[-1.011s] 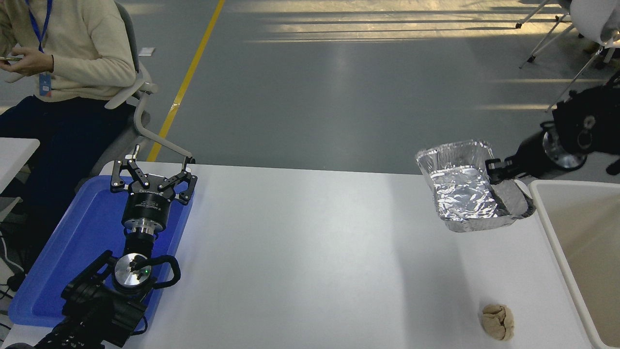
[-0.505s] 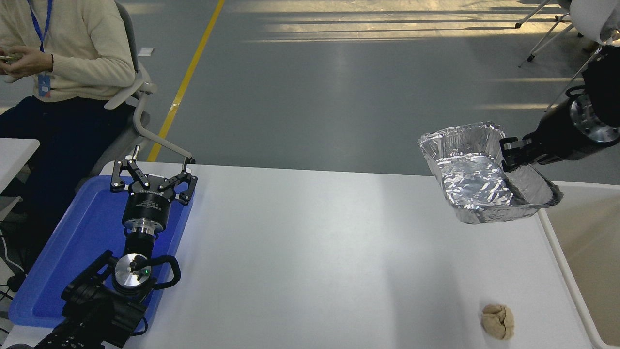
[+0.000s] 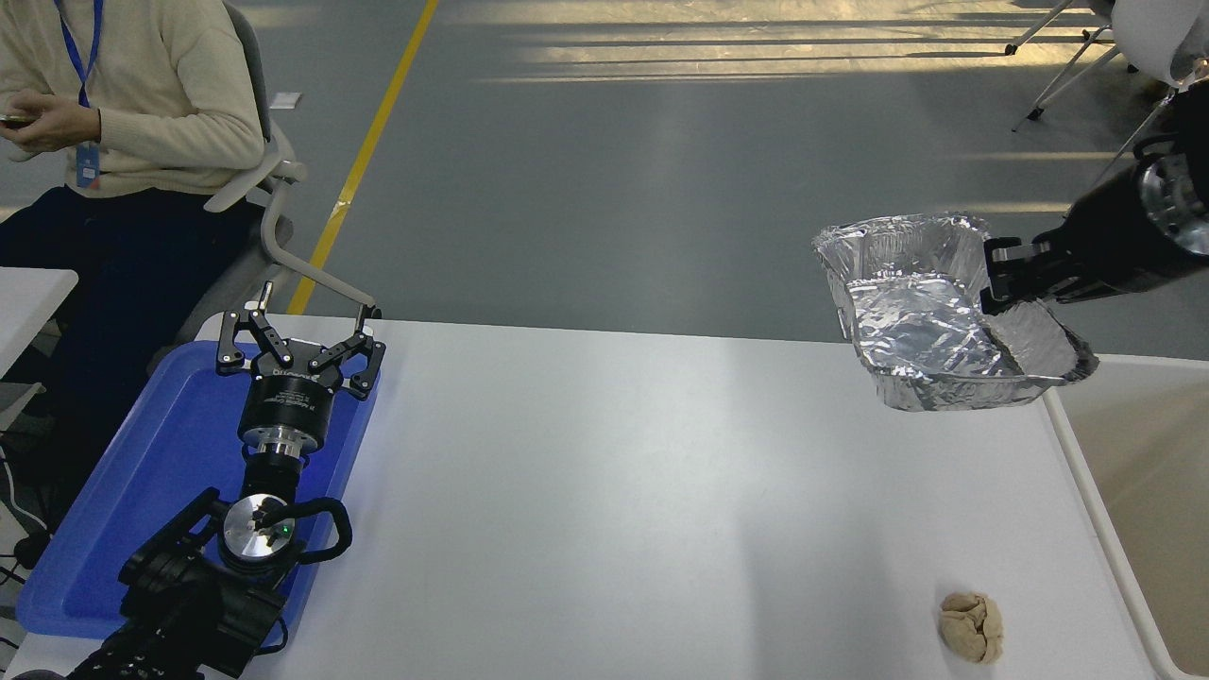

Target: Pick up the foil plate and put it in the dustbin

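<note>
Near edge: paper ball [image 3: 972,625] on the counter [image 3: 604,491], irrelevant. Left hand [image 3: 300,351] parked over the blue tray [image 3: 179,444], fingers spread. Farther right, my right hand [image 3: 1003,276] is clamped on the foil plate [image 3: 935,326] wall, airborne beside the dustbin [image 3: 1086,453]. I'd carry rightward, past the rim, before letting go.

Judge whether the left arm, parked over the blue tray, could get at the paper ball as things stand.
Probably not: the left tool sits at the table's far left over the blue tray, while the paper ball lies near the right edge, though nothing blocks the way.
</note>
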